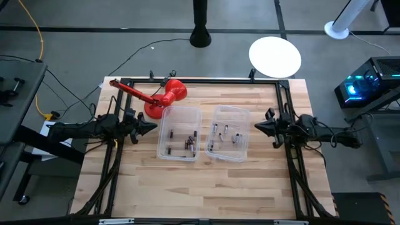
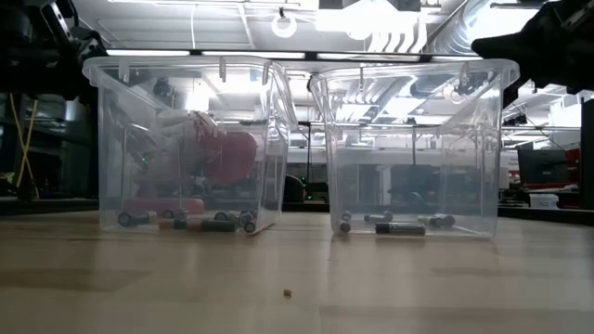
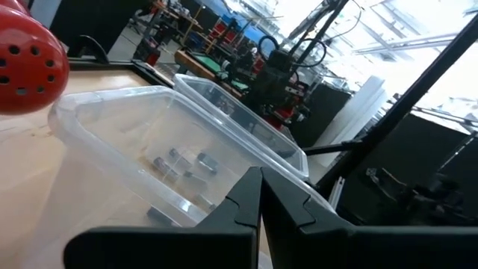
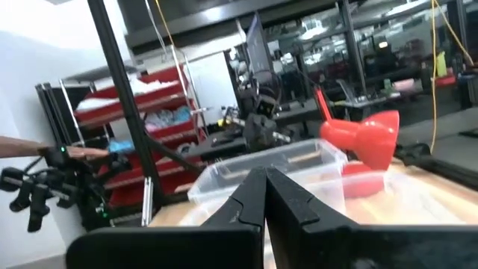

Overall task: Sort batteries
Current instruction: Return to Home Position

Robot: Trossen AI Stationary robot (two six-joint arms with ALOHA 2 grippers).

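Wooden worktop (image 1: 187, 187) carrying a clear left bin (image 1: 187, 109) and right bin (image 1: 232, 108), side by side at centre. A red tool (image 1: 167, 95) lies beyond the left bin. The left pincer (image 1: 152, 127) and right pincer (image 1: 257, 127), both pressed together, flank the bins. The dark batteries (image 1: 189, 142) lie in the left bin, the silvery batteries (image 1: 226, 134) in the right bin.

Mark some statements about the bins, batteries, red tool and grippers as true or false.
1. The left bin and right bin stand side by side. True.
2. The red tool lies inside a bin. False: it lies on the table, outside both.
3. The left gripper and right gripper are shut and empty. True.
4. Dark batteries and silvery batteries share one bin. False: dark ones are in the left bin, silvery in the right.
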